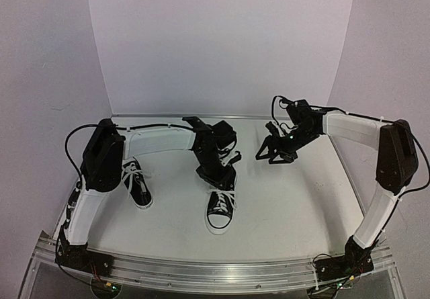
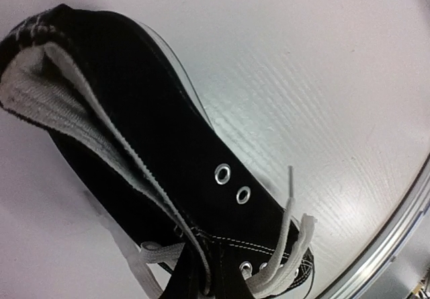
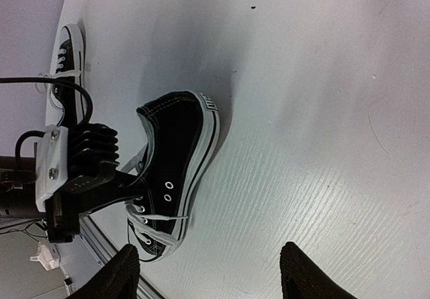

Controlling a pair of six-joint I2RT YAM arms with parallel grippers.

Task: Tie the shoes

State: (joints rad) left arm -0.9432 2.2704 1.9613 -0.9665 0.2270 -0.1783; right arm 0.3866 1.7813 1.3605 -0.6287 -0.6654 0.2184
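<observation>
Heel patch (image 3: 209,104) on shoe (image 3: 176,158), seemingly illegible

No word, brand or number is legible in any view. The only candidate is the white heel strip (image 3: 210,104) of the right-hand sneaker (image 3: 176,144). It carries a few dark bars, too small and blurred to read as letters. The black heel collar shows at the top left of the left wrist view (image 2: 27,27), with only pale stitching.
</observation>
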